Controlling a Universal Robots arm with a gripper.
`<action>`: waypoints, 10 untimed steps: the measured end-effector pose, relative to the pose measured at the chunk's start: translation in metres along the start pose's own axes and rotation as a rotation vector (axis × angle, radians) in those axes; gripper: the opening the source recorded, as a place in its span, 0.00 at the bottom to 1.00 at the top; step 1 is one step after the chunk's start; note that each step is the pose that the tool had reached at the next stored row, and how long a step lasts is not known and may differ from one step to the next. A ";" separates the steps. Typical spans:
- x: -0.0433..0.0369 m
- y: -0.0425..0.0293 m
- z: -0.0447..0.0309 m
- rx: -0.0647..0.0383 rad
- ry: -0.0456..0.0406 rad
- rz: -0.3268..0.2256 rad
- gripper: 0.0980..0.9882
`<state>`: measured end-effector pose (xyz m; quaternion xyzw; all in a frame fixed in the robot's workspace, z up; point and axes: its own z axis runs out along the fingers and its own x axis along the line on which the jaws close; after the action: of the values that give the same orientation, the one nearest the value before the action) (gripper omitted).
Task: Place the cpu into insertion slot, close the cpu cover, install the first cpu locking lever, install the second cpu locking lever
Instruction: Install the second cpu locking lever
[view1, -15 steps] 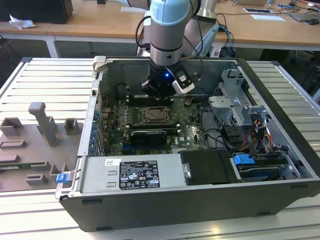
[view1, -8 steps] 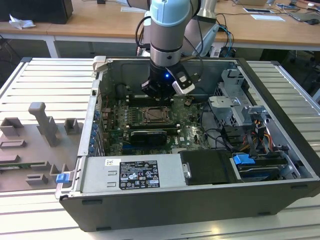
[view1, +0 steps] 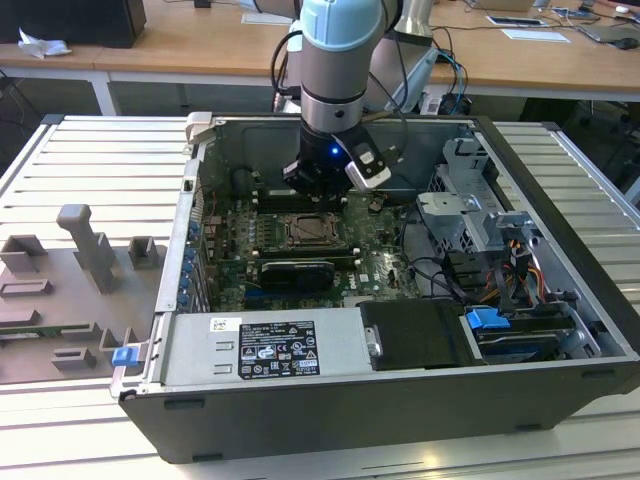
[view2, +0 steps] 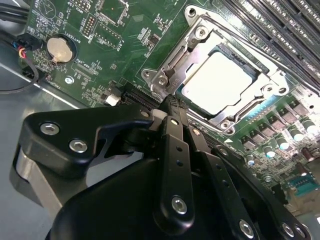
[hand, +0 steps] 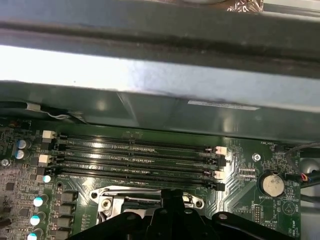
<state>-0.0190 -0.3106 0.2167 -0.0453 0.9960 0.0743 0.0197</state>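
There's a white label with print on the power supply, and faint white lettering on the board by the coin cell, all too small to read.

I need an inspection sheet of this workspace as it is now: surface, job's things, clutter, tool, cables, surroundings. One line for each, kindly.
Surface: ribbed metal table carrying an open computer case.
Job's things: chip lies in its socket on the green board; metal cover frame lies down around it.
Clutter: grey fixture blocks at the exterior view's left.
Tool: tool shut, holding nothing, beside the socket corner.
Cables: bundled wires near the drive bay.
Surroundings: wooden desks behind.
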 end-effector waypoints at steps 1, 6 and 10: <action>-0.0001 0.0003 -0.0017 0.000 0.0000 0.000 0.01; 0.0001 -0.0022 -0.0036 0.000 0.0000 0.000 0.01; 0.0011 -0.0136 -0.0053 0.000 -0.0001 0.000 0.01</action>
<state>-0.0190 -0.3249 0.2199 -0.0453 0.9960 0.0744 0.0197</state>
